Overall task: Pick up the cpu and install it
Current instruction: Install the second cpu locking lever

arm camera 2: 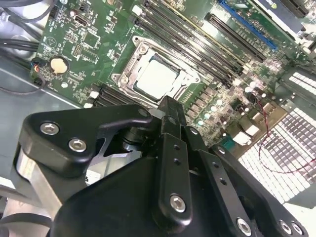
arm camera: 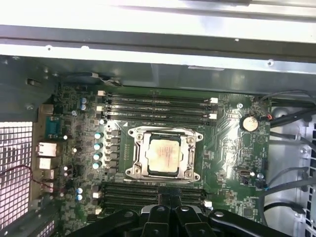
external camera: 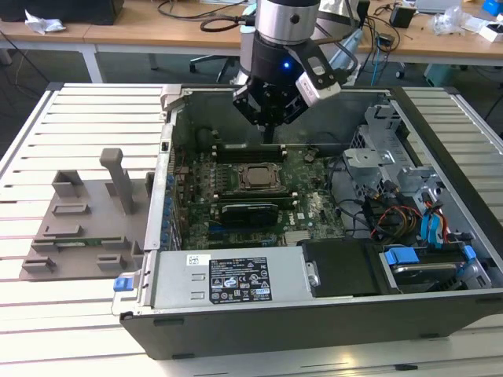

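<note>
The cpu (external camera: 255,177) lies flat in the metal socket frame (arm camera: 136,148) in the middle of the green motherboard (external camera: 310,200), inside the open computer case. Its silver-grey top shows in both wrist views (arm camera 2: 157,79) (arm camera: 164,155). My gripper (external camera: 269,135) hangs above the board, a little beyond the socket towards the case's far wall. Its black fingers (arm camera 2: 170,111) are shut together with nothing between them, and they stand clear of the cpu (arm camera: 170,200).
Memory slots (arm camera: 155,102) run along both sides of the socket. A power supply (external camera: 228,276) fills the case's near side. Drive cages and coloured cables (external camera: 401,216) crowd the exterior view's right. A grey fixture (external camera: 86,212) sits on the slatted table at the exterior view's left.
</note>
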### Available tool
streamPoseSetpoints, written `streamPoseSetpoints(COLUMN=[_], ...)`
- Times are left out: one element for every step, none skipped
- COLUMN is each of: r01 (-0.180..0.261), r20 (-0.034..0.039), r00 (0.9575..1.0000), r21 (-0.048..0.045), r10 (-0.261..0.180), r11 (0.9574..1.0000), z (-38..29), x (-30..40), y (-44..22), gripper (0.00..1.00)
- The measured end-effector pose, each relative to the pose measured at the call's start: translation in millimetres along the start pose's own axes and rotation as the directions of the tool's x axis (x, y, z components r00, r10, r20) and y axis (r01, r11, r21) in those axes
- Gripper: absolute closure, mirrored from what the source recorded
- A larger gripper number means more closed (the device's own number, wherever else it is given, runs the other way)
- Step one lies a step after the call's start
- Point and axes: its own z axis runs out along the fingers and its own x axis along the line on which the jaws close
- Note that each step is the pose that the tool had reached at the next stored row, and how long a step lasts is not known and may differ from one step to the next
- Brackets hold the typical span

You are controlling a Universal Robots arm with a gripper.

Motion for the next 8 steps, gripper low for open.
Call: streamPoseSetpoints(r01=[0.0,0.0,0.0,0.0,0.0,0.0,0.0,0.0], r20=[0.0002,0.0003,0.0002,0.0001,0.0001,0.0001,0.0001,0.0001], r00=[1.0,1.0,1.0,1.0,1.0,1.0,1.0,1.0], r21=[-0.0003,-0.0004,-0.0004,-0.0003,-0.0003,-0.0003,-0.0003,-0.0004], r10=[0.0,0.0,0.0,0.0,0.0,0.0,0.0,0.0], r11=[1.0,1.0,1.0,1.0,1.0,1.0,1.0,1.0], z=[-0.1,-0.1,-0.1,-0.2,-0.2,-0.2,-0.2,-0.2], x=[0.0,0.0,0.0,0.0,0.0,0.0,0.0,0.0], y=[0.0,0.0,0.0,0.0,0.0,0.0,0.0,0.0], gripper=[0.89,0.89,0.89,0.89,0.89,0.89,0.89,0.89])
